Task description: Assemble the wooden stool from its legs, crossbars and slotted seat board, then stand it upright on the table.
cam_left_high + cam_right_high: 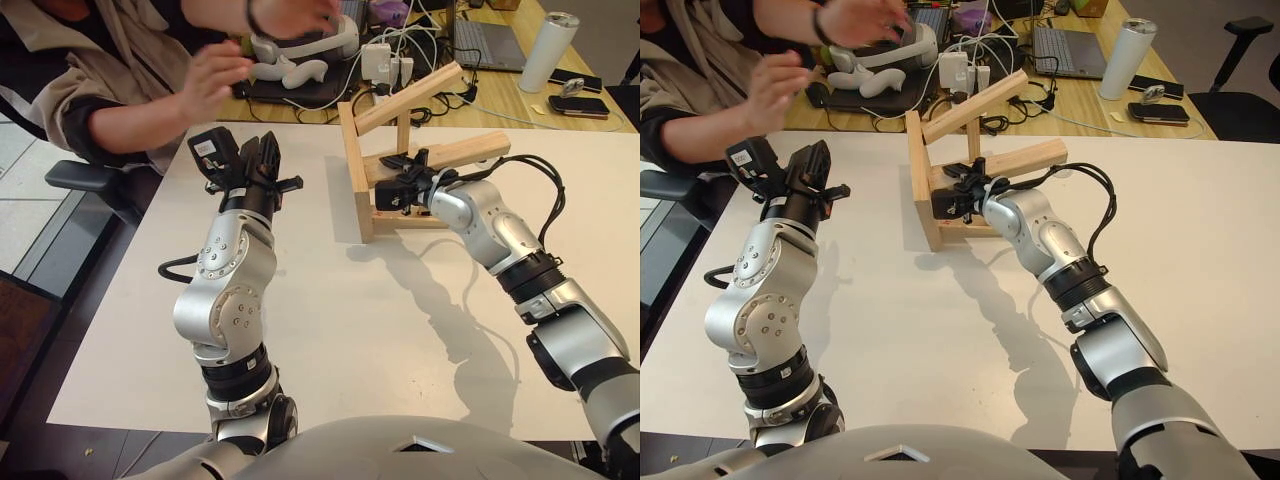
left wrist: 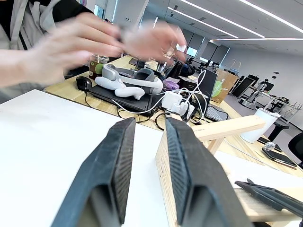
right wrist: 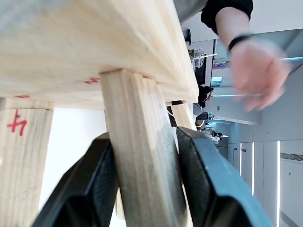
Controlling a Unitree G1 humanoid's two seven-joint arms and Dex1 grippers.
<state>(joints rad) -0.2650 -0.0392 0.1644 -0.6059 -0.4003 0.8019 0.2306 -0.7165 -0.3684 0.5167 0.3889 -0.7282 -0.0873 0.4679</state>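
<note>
The wooden stool [image 1: 352, 165] lies on its side at the far middle of the white table [image 1: 330, 330], seat board standing on edge, legs pointing to the right. My right gripper [image 1: 398, 186] is shut on one of the legs, near the seat board. One upper leg [image 1: 410, 97] slants up and a second leg [image 1: 455, 153] runs right above my wrist. My left gripper [image 1: 255, 160] is raised left of the stool, fingers [image 2: 120, 165] open with nothing between them. The seat board's edge [image 2: 165, 189] appears just beyond them.
A person's hands [image 1: 215, 75] hover over the table's far left edge. Behind it a wooden desk holds a white headset [image 1: 300, 50], cables, a laptop [image 1: 485, 40], a tumbler [image 1: 548, 50] and phones [image 1: 578, 105]. The table's near and right parts are bare.
</note>
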